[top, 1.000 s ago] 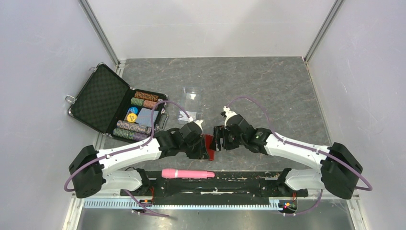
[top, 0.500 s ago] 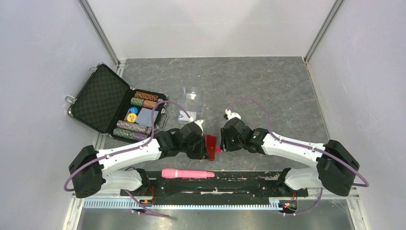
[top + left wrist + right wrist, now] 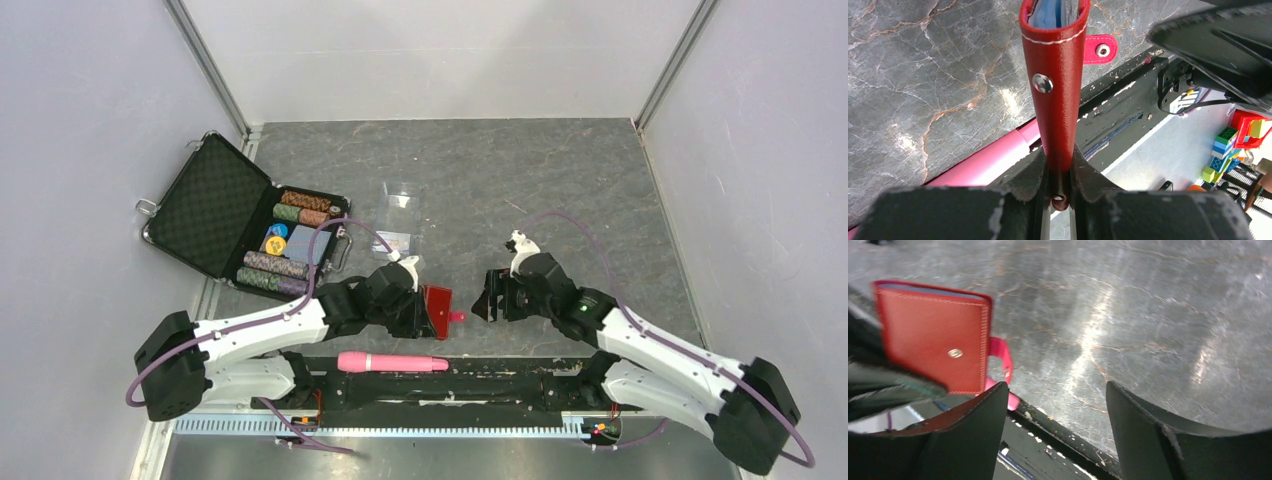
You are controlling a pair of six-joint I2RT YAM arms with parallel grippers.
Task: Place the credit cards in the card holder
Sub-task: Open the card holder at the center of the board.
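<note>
My left gripper is shut on the folded red card holder and holds it on edge above the table's near edge. In the left wrist view the card holder runs up from between my fingers, its snap tab sticking out to the right. Pale blue shows in its top opening; I cannot tell pocket from card. A small grey-blue card lies on the table behind it. My right gripper is open and empty, right of the card holder and apart from it.
An open black chip briefcase with poker chips stands at the left. A clear plastic case lies mid-table. A pink cylinder lies on the black base rail at the near edge. Grey walls enclose the table.
My right gripper has drawn back to the right, away from the card holder, and is now clear of it. My left gripper still holds the card holder, shifted slightly.
</note>
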